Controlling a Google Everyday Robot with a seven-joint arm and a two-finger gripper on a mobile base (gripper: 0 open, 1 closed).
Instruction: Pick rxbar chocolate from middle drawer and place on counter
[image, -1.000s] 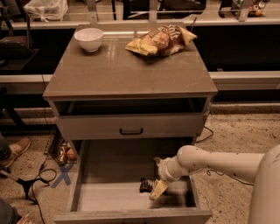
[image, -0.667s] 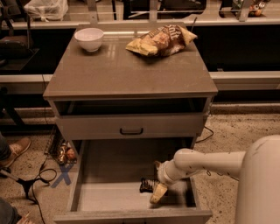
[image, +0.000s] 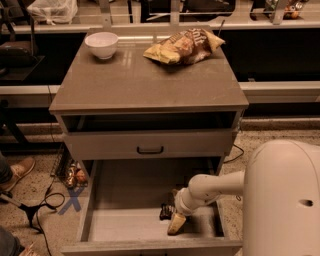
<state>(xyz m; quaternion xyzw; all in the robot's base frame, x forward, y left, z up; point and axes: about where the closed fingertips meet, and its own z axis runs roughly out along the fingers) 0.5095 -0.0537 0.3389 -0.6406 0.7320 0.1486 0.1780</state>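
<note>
The middle drawer (image: 125, 225) is pulled out below the cabinet, with a pale flat floor and low grey walls. The rxbar chocolate (image: 165, 211), a small dark bar, lies on the drawer floor right of centre. My gripper (image: 174, 220) reaches down into the drawer from the right, its pale fingers (image: 176, 223) beside and partly over the bar. The white arm (image: 215, 187) hides the drawer's right part. The counter (image: 145, 80) is the grey-brown cabinet top above.
A white bowl (image: 101, 44) stands at the counter's back left. A crinkled yellow-brown chip bag (image: 184, 46) lies at the back right. A shut drawer front with a black handle (image: 150, 149) sits above the open drawer. Cables and a shoe lie on the floor at left.
The arm has pulled in closer to the camera and its body fills more of the lower right. The gripper stays low in the drawer by the bar.
</note>
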